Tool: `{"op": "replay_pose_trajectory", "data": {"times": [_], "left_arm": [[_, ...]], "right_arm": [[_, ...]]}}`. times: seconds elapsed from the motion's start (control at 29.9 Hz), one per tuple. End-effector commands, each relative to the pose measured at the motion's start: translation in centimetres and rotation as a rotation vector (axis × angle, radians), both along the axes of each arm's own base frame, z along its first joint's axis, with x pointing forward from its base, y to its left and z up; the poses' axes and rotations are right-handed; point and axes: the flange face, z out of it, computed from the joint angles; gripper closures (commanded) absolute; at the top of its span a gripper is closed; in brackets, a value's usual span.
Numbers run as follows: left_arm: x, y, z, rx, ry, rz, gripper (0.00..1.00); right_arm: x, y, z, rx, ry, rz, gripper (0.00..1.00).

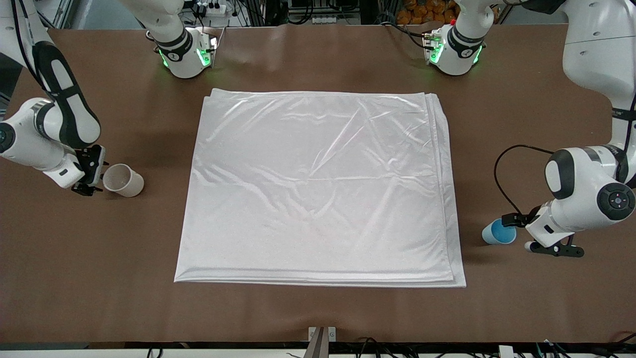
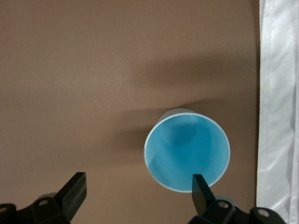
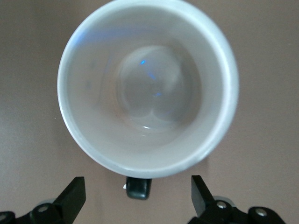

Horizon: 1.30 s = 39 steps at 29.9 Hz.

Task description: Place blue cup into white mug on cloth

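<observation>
Bare cloth point(image 1: 318, 189), apparently unobstructed between both cups.

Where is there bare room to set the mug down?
The whole cloth lies bare. It is crowded only at the table's ends: white mug by the open right pincer, blue cup by the open left pincer.

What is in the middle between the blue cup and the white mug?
The cloth lies spread between the blue cup and the white mug, with bare table beside each. The front view shows it.

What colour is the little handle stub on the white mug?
Dark, nearly black, on the white mug; its handle stub shows best in the right wrist view.
</observation>
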Motion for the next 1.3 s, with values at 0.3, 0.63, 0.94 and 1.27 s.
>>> {"op": "replay_pose_trajectory", "data": {"times": [0.3, 0.63, 0.94, 1.27], "left_arm": [[0.7, 0.2, -3.1, 0.003, 0.004, -0.027, 0.0], [0.7, 0.1, -4.2, 0.0, 0.006, -0.005, 0.75], [0.8, 0.1, -3.7, -0.009, -0.004, 0.029, 1.0], [1.1, -0.1, -1.6, -0.009, -0.032, 0.023, 1.0]], "right_arm": [[-0.9, -0.4, -0.9, 0.008, -0.013, 0.036, 0.92], [-0.7, -0.1, -0.1, 0.037, -0.026, 0.013, 1.0], [2.0, 2.9, 5.6, 0.084, -0.091, 0.063, 1.0], [5.5, 12.0, 11.8, 0.199, -0.089, 0.125, 1.0]]}}
